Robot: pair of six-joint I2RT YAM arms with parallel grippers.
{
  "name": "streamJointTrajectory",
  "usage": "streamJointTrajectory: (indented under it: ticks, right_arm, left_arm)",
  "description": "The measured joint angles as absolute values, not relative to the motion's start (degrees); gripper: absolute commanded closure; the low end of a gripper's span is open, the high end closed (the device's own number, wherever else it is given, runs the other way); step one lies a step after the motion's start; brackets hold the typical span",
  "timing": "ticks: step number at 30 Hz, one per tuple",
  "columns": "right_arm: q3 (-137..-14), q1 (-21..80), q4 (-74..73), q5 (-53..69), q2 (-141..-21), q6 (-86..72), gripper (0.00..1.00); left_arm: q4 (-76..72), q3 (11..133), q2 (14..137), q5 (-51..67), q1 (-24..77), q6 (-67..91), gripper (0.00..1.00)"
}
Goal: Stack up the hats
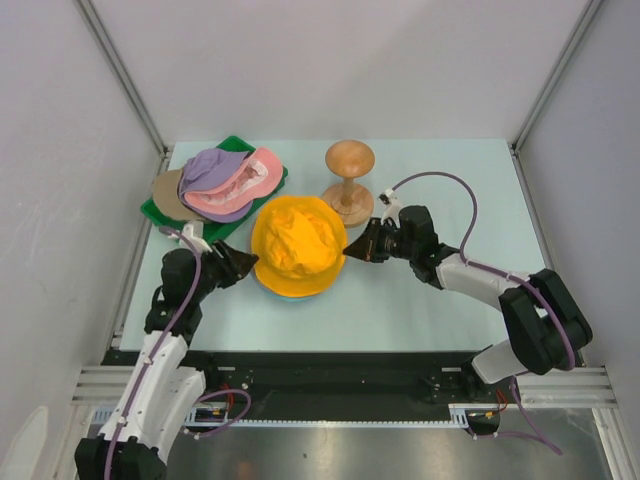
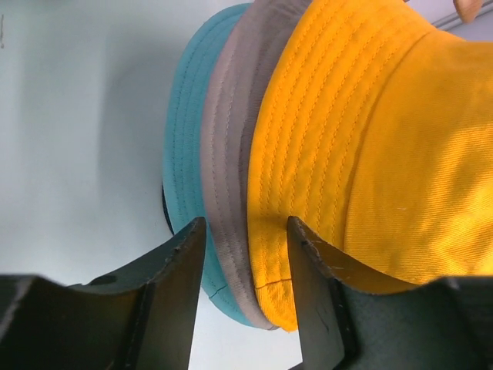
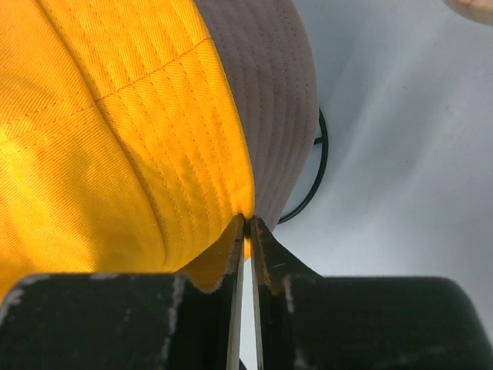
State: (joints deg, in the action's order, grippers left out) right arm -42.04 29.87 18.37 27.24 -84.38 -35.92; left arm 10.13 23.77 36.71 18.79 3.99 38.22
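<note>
My left end effector point(image 1: 243, 266): parted wide, astride the brims of the grey hat point(image 2: 227, 154) and orange hat point(image 1: 298, 245), which sit stacked on the teal hat point(image 2: 185, 154) mid-worktop point(image 1: 420, 310). My right end effector point(image 1: 350, 250): pinched tight on the orange brim's opposite edge.

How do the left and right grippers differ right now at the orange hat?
The left gripper is open, with the brims of the grey hat and the orange hat between its fingers. The right gripper is shut, pinching the orange brim alone. The left gripper sits at the stack's left edge and the right gripper at its right edge. Both are black and point inward at the same stack.
</note>
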Motion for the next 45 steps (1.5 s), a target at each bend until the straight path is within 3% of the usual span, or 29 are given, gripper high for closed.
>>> streamJointTrajectory:
  ticks: [9, 13, 21, 34, 43, 45]
  right_arm:
    - [-43.9, 28.8, 15.2, 29.1, -81.7, -34.5, 0.36]
    - [-46.6, 26.7, 15.0, 31.0, -80.2, -33.7, 0.3]
    - [-55.6, 24.6, 16.6, 35.1, -85.5, -32.3, 0.3]
    - [-57.7, 25.9, 21.3, 39.4, -93.4, -33.6, 0.35]
    - [-58.2, 26.3, 28.2, 41.5, -95.3, -37.9, 0.48]
    - [-58.6, 26.4, 28.6, 41.8, -96.2, -38.5, 0.6]
  left_arm:
    - [4.3, 20.9, 38.8, 19.9, 3.3, 41.4, 0.61]
    - [1.7, 20.9, 41.5, 20.1, 3.3, 41.6, 0.62]
    - [-1.1, 22.8, 48.3, 20.4, 3.2, 41.3, 0.62]
    - [-2.4, 28.3, 57.1, 21.2, 3.1, 38.4, 0.64]
    - [-2.4, 28.5, 57.9, 21.3, 3.1, 37.9, 0.64]
    - [-2.5, 28.5, 57.9, 21.3, 3.1, 37.9, 0.64]
